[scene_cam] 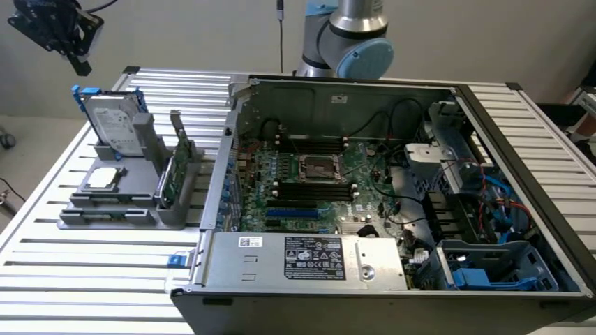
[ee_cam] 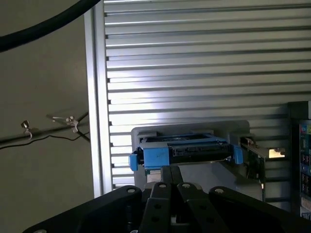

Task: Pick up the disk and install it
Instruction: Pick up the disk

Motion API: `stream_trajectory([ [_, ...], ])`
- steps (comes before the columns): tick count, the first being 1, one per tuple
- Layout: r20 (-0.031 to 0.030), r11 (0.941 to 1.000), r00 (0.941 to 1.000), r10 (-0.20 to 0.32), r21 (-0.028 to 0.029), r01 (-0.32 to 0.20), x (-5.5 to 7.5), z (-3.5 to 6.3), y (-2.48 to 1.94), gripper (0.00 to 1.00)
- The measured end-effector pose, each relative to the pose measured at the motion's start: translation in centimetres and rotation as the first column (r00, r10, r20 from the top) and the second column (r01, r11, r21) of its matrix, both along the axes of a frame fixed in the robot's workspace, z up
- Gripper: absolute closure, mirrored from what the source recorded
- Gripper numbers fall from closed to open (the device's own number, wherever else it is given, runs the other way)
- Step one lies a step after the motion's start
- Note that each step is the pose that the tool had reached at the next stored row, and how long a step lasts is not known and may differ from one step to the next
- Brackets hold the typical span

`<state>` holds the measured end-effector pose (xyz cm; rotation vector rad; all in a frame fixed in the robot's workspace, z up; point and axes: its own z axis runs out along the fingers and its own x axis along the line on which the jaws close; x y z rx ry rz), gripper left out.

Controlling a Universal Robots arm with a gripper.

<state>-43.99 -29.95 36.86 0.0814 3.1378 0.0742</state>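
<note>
Item: disk [scene_cam: 114, 123], to be picked up; not yet gripped
Location: left of the exterior frame, standing on edge in the rear slot of the grey holder [scene_cam: 139, 204] on the slatted table [scene_cam: 56, 293], well apart from the open computer case [scene_cam: 373, 94]
Key relation: gripper [scene_cam: 81, 64] hangs in the upper left corner of the exterior frame, above the disk's top edge and slightly to the frame's left of it, not touching
Wrist view: the disk [ee_cam: 194, 151] lies straight ahead of the fingertips [ee_cam: 167, 177], seen edge-on
Long axis: upright, top edge pointing toward the gripper; broad labelled face turned toward the exterior camera
Jaws: pressed together, holding nothing
Appearance: flat silver-grey metal slab with a white label on the face
Edging: blue carrier frame [scene_cam: 86, 93] along the sides, with blue tabs at both ends of the edge seen from the wrist [ee_cam: 155, 158]
Neighbours in the holder: small square chip [scene_cam: 105, 179] lying flat in front; thin green card [scene_cam: 177, 174] standing just to the exterior view's right
Judgement: approach is from above, onto the upper edge
</note>
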Motion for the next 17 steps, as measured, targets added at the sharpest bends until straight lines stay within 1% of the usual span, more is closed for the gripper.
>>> stream_trajectory([
  [7,0.0001,1.0,1.0,0.0,0.0,0.0,0.0,-0.01,0.05,0.89],
  [8,-0.0001,1.0,1.0,0.0,0.0,0.0,0.01,0.0,0.1,0.89],
  [11,-0.0007,1.0,1.0,0.005,-0.0001,-0.005,0.0,-0.02,0.47,0.89],
  [14,-0.0005,0.999,0.999,0.045,0.0,-0.045,-0.01,-0.07,0.5,0.89],
  [17,-0.0009,0.9951,0.9951,0.099,-0.0001,-0.099,-0.02,-0.16,0.51,0.89],
])
